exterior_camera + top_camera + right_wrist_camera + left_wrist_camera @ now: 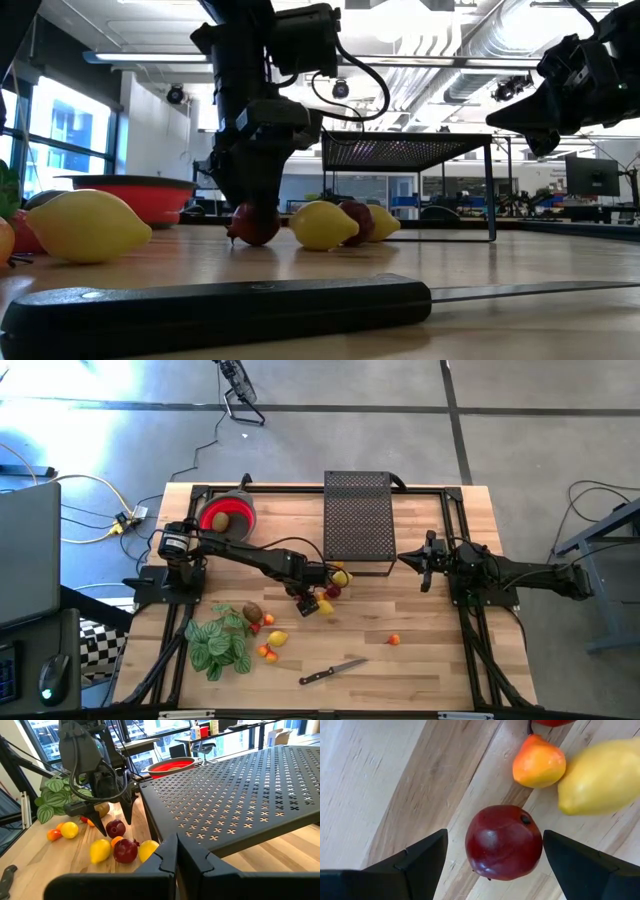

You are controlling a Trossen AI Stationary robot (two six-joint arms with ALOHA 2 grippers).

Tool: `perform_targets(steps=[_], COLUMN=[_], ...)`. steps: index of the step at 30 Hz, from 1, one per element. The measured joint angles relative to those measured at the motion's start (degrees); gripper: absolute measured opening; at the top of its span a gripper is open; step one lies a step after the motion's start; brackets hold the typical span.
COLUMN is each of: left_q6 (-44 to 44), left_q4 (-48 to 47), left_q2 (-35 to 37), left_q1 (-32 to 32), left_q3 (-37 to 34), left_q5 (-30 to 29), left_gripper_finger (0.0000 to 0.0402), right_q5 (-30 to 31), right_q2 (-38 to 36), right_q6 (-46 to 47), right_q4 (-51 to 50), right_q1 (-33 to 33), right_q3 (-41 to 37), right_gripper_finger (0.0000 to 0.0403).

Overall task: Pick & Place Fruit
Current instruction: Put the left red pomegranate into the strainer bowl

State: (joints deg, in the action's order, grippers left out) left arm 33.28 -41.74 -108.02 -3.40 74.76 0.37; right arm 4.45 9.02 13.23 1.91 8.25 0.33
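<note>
With its fingers spread either side of a dark red apple point(503, 842) near the table's middle, the left gripper point(495, 857) should pinch the round belly, since it looks light, hard and slippery; the right gripper point(175, 851), pressed together, waits right.

The left arm reaches from its base at the left edge of the surface point(420, 660) out toward the middle, wrist bent so that the left tool point(492, 852) points straight down close over the surface. Its two dark fingers point(415, 862) stand spread wide, one on each side of a dark red apple point(503, 842), neither touching it. The right arm lies stretched along the right side of the surface, held above it, and its right tool point(405, 559) points toward the middle with fingers pressed together.
</note>
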Motion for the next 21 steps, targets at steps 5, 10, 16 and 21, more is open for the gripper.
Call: perform_targets(steps=[5,10,16,21], left_q6=[0.00,0.00,0.01,0.00], left_q4=[-0.04,-0.07,-0.13,-0.20], left_q2=[0.01,0.03,0.05,0.05], left_q1=[0.00,0.00,0.00,0.00], left_q3=[0.00,0.00,0.00,0.00], left_q5=[-0.07,-0.05,-0.03,0.06], left_gripper_finger=[0.0293,0.0250,0.0217,0.0214], right_q5=[0.02,0.04,0.04,0.05], right_q2=[0.00,0.00,0.00,-0.01], right_q6=[-0.02,-0.02,-0.02,-0.02], right_q4=[0.00,0.00,0.00,0.00], right_q1=[0.00,0.00,0.00,0.00], right_q3=[0.01,0.01,0.00,0.01], right_gripper_finger=[0.0002,0.0002,0.0002,0.0002])
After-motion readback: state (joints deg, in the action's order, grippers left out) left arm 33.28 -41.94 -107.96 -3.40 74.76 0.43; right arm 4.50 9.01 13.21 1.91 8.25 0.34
